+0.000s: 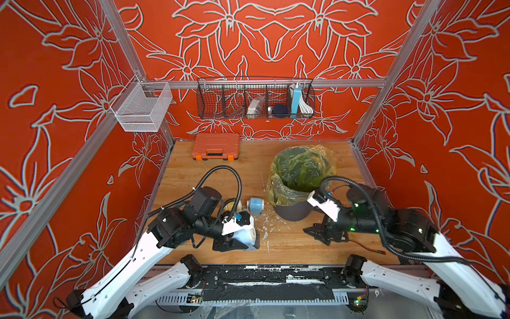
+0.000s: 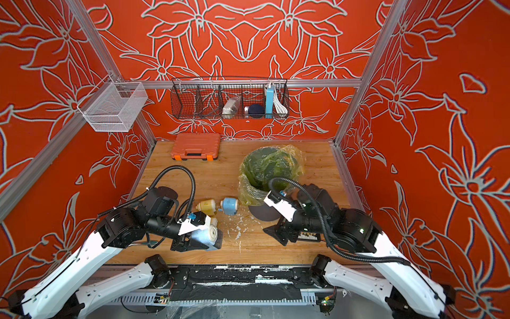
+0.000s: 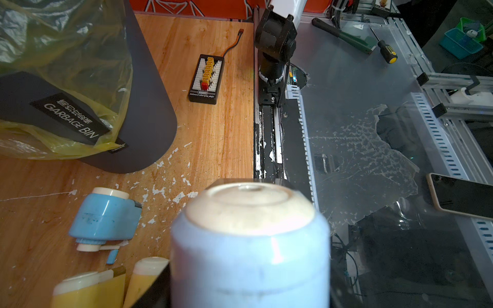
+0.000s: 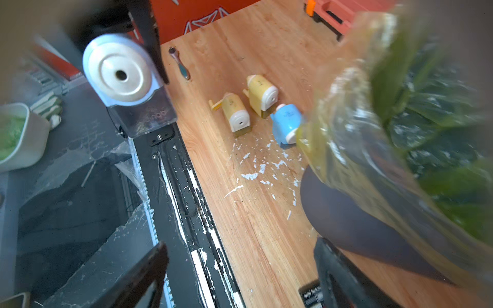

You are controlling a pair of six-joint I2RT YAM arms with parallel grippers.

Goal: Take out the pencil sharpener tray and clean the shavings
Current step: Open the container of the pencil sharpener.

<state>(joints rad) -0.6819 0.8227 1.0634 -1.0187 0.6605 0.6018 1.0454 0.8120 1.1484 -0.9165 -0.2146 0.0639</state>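
The left gripper (image 1: pixel 238 244) is clamped on a pale blue pencil sharpener (image 1: pixel 244 234), with its clear tray (image 4: pixel 149 120) under the body. The shavings (image 1: pixel 265 230) — white flecks — lie on the table (image 1: pixel 289 254) at seven o'clock from the garbage bin (image 1: pixel 292 214). The right gripper (image 1: pixel 316 234) sits at their three o'clock, jaws apart and empty.
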